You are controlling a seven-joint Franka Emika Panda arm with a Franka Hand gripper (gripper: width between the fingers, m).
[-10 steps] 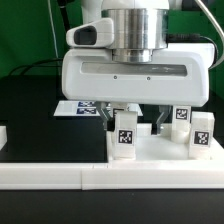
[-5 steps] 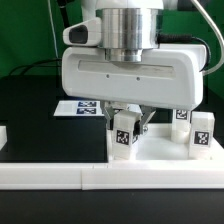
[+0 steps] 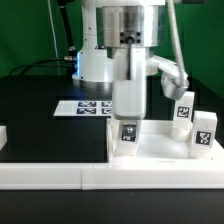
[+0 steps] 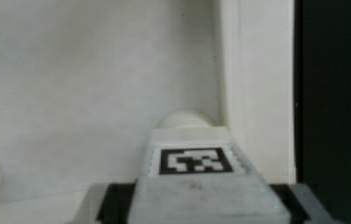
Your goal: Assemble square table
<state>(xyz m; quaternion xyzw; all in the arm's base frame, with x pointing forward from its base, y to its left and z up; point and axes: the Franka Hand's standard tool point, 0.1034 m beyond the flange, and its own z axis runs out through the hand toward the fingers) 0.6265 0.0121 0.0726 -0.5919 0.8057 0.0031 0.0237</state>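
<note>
**Desk:** Where's the leg relative to the claw?

**Me:** In the exterior view my claw [image 3: 128, 118] hangs straight down over the near corner of the square panel [image 3: 160, 148], and the tagged leg [image 3: 128, 134] sits right under it, its top running up between the fingers. The wrist view agrees: the leg [image 4: 197, 160] fills the middle, tag facing the camera, with the dark finger pads [image 4: 104, 202] tight against both of its sides. So I read the claw as narrowed and clamped on that leg.

**Desk:** And how is the leg oriented?

**Me:** Upright. Its long axis runs vertically, in line with the claw, and the tag faces the exterior camera. Its lower end is at the panel surface; I can't tell whether it is seated in a socket or only resting there.

**Desk:** The rest of the parts?

**Me:** The panel lies flat on the black tabletop [image 3: 40, 120], just behind the long white rail [image 3: 60, 175] along the front edge. Two more legs stand upright on the exterior view's right: one [image 3: 183, 110] farther back, one [image 3: 203, 134] nearer the front, both well apart from the claw. The marker board [image 3: 85, 108] lies flat behind the panel, toward the exterior view's left.
</note>
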